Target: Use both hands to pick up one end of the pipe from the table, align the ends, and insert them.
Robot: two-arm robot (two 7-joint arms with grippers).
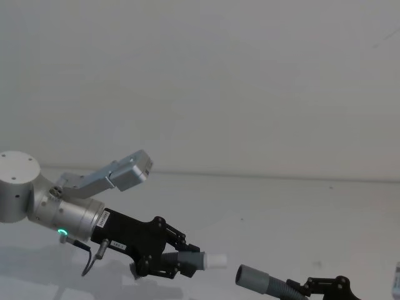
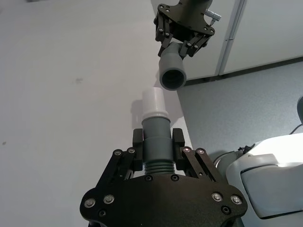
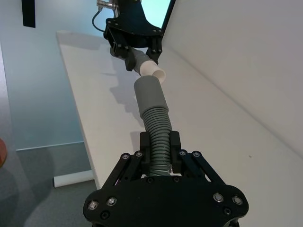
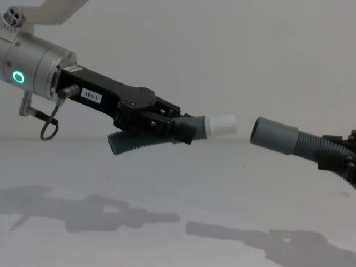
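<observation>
Left end effector [image 2: 157,143] grips smooth white-tipped cuff [image 2: 155,125]; right end effector [image 3: 160,144] grips ribbed hose [image 3: 156,120].

Plain pale wall [image 1: 250,75] across the back, bare and even. In the left wrist view, grey floor [image 2: 236,109], with pale cabinet panels [image 2: 265,33] rising from it, split by an upright seam. In the right wrist view, a light blue wall [image 3: 42,94] bearing a black strip [image 3: 28,12], a bright pane [image 3: 158,7] in a dark frame farther along, a white roll [image 3: 73,179] lying on the floor, and an orange-brown curved edge [image 3: 1,151], too little of it to identify.
</observation>
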